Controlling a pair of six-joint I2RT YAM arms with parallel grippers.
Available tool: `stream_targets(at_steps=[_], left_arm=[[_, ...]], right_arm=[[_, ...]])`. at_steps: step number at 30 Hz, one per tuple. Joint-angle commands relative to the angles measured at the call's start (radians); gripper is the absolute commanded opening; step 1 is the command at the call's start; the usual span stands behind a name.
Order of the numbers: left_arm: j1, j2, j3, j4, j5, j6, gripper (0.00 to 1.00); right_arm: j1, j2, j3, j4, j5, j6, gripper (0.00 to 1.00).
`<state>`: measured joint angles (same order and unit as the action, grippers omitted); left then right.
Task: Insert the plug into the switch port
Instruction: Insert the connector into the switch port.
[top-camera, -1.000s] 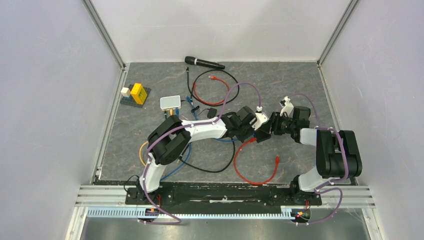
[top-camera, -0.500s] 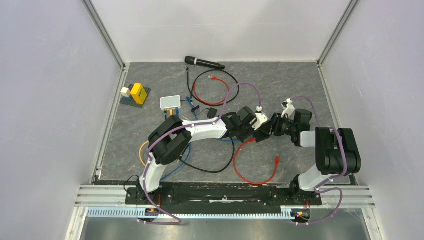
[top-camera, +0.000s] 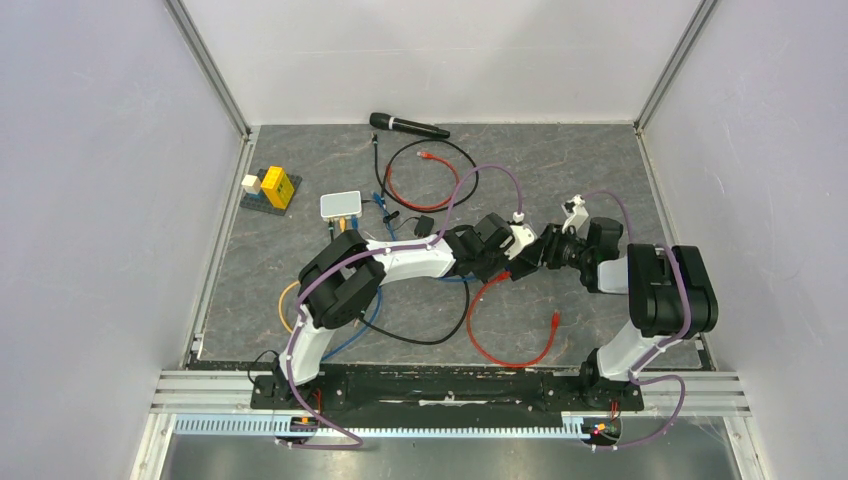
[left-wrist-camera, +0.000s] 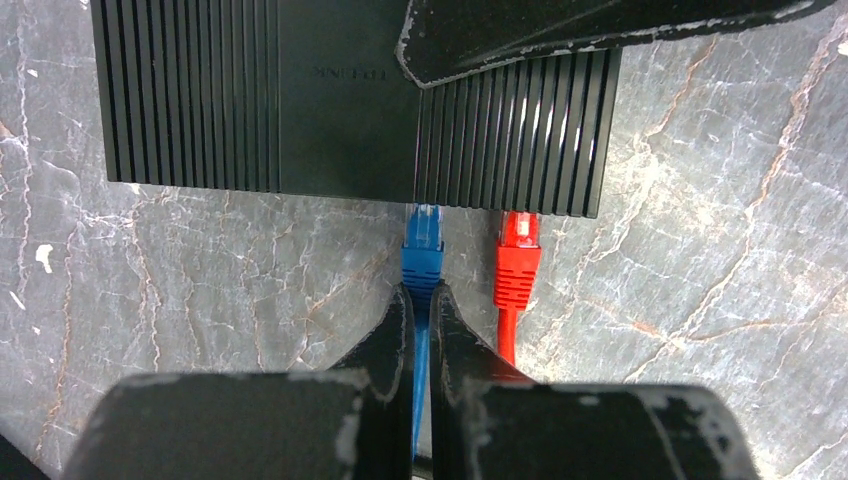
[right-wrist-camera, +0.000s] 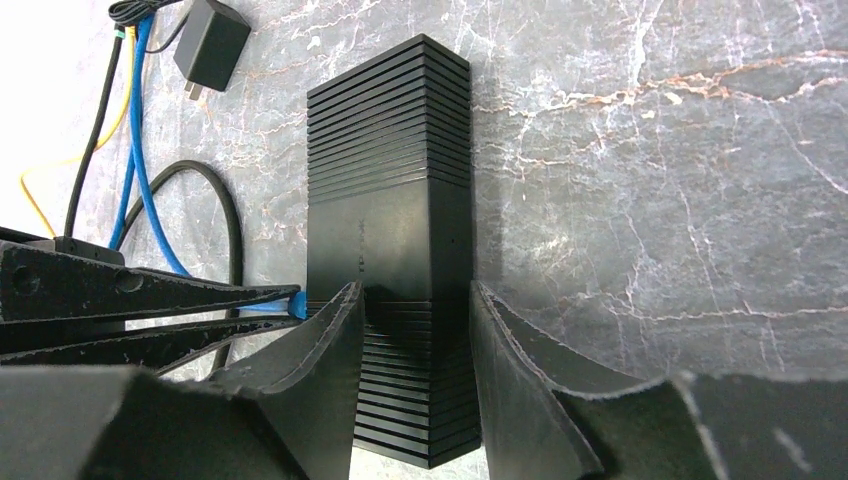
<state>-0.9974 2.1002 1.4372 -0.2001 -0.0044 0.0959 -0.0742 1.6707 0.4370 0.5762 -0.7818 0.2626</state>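
Note:
A black ribbed switch box lies on the grey table; it also shows in the right wrist view. My left gripper is shut on the blue cable just behind its blue plug. The plug's clear tip is at a port in the switch's near edge. A red plug sits in the neighbouring port. My right gripper is shut on the switch, one finger on each long side. In the top view both grippers meet at table centre and hide the switch.
A small pale grey-white box lies at the back left, far from both grippers. Red, black, blue and yellow cables loop over the table. A black adapter, a microphone and a yellow block stack lie further off.
The right arm's elbow has swung slightly forward and its wrist has turned a little. Both grippers stay together at the switch, still shut.

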Motion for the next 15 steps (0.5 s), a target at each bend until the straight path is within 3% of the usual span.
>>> stream_targets(at_steps=[1,10,15], left_arm=[[-0.010,0.047,0.072,0.292,0.009,0.037,0.02],[-0.004,0.036,0.092,0.343,0.026,-0.003,0.02],[-0.003,0.042,0.113,0.365,0.029,-0.040,0.02]], right_arm=[[0.105,0.094,-0.090,-0.283,-0.050,0.008,0.43],[0.164,0.087,-0.108,-0.319,-0.027,0.010,0.43],[0.209,0.071,-0.171,-0.207,-0.062,0.115,0.42]])
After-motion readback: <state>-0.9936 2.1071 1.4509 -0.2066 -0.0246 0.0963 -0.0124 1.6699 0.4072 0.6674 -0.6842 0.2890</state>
